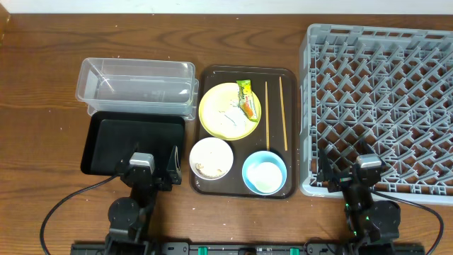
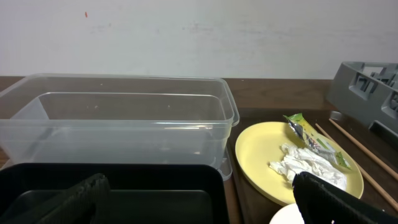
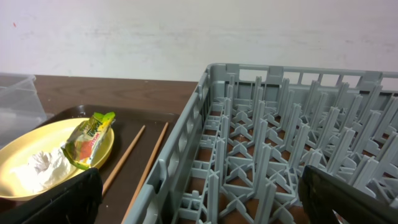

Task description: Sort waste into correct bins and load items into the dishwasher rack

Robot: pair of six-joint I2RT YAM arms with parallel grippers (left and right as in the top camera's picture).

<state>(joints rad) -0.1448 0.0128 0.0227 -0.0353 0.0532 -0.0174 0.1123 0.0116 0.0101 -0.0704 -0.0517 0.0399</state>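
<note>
The yellow plate (image 1: 221,99) lies on the brown serving tray and carries the green-and-orange wrapper (image 1: 245,97) and white tissue (image 1: 229,117). The plate (image 2: 261,155), wrapper (image 2: 305,134) and tissue (image 2: 305,165) also show in the left wrist view. Two chopsticks (image 1: 274,113) lie beside the plate. The white bowl (image 1: 211,157) holds food scraps. The light-blue bowl (image 1: 265,172) is next to it. The clear tub (image 1: 134,85) and black tray (image 1: 131,142) stand at the left, the grey rack (image 1: 382,106) at the right. My left gripper (image 1: 150,168) is open over the black tray's near edge. My right gripper (image 1: 352,170) is open over the rack's near-left corner.
The brown serving tray (image 1: 294,106) sits between the bins and the rack. The rack's wall (image 3: 186,155) rises just right of the chopsticks (image 3: 134,158). Cables curve outward from both grippers' wrists toward the table's front edge.
</note>
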